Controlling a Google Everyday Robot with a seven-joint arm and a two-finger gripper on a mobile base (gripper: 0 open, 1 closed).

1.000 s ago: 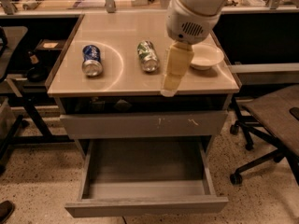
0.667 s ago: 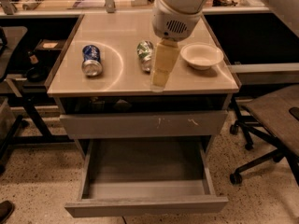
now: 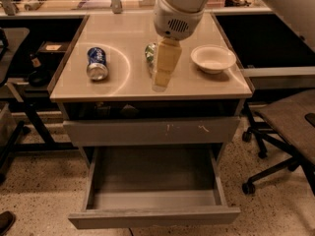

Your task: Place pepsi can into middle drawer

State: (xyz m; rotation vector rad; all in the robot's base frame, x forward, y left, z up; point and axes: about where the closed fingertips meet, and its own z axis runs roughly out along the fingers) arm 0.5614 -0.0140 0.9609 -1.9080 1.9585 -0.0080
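While the tool [image 3: 160,82] crosses the worktop [image 3: 123,31]: it has slid left, away from the white bowl [image 3: 213,58]. A second ago it hung off the bowl's near-left edge; now it sits further left of the bowl and covers most of the green-and-silver can [image 3: 149,51].
Tool state: it points down from the arm, and I cannot tell whether it is open or closed.
Pepsi can [image 3: 97,63]: it lies on its side well left of the bowl, beyond the green-and-silver can and apart from the tool. It has not shifted.
Middle drawer [image 3: 152,215]: it is pulled out below and in front of the bowl, as it was earlier.
Scuffed drawer front [image 3: 152,131]: it is shut, and lies between the bowl's level and the middle drawer.
Meaning for the task: I read this as the approach, with the grasp not yet begun.
Next: I would lower the tool onto the green-and-silver can.
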